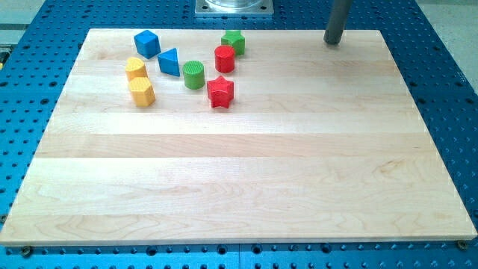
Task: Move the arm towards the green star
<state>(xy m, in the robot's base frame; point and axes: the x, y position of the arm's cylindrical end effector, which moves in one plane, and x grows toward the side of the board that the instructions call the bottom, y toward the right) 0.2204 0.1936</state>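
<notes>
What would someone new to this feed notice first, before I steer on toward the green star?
A tight cluster of coloured blocks at the view's top left of the wooden board, with the green star at its right edge, touching the red cylinder. My tip stands alone near the board's top edge, well to the star's right, touching no block.

Single camera, high front angle, looking down over whole board [239, 187].
</notes>
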